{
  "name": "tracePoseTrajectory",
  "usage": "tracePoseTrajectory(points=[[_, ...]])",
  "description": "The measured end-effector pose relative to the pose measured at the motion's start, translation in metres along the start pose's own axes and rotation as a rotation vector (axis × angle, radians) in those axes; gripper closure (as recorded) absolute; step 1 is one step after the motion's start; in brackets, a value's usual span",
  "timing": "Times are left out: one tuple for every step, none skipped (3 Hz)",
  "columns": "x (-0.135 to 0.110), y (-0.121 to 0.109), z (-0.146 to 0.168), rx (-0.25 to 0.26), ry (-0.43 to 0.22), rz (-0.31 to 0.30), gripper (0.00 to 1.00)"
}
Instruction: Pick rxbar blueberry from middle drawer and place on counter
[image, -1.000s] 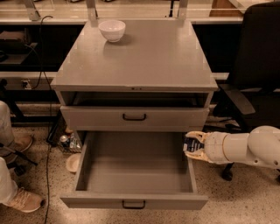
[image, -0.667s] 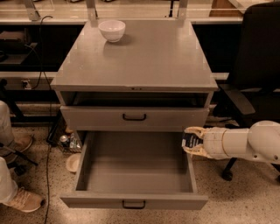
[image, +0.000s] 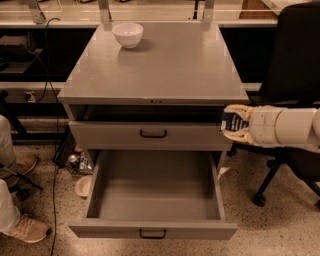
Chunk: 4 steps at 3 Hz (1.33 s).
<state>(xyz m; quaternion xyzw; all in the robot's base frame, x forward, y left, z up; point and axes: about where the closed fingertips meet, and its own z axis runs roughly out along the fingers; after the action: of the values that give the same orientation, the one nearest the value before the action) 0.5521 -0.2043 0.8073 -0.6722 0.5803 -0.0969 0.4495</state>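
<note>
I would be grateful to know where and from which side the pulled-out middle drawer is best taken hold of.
Probably by the small black handle at the centre of the middle drawer's low front panel, from the front: it is a horizontal bar, so a grip closes above and below it. The gripper, right of the cabinet, is shut on the rxbar blueberry.

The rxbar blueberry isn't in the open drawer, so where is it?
Camera view, right side: the rxbar blueberry is clamped in the pincer at the right end of the upper drawer, above the open middle drawer and below the counter.
</note>
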Motion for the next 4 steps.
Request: tracePoseTrajectory(points=[[-0.007,-0.031,-0.015,0.046,0.022,-0.066,1.00],[-0.008,-0.034,-0.016,0.050,0.023,-0.069,1.00],[-0.014,-0.049,-0.011,0.039,-0.007,-0.075,1.00],[-0.034,-0.090,-0.001,0.012,-0.077,-0.095,1.00]])
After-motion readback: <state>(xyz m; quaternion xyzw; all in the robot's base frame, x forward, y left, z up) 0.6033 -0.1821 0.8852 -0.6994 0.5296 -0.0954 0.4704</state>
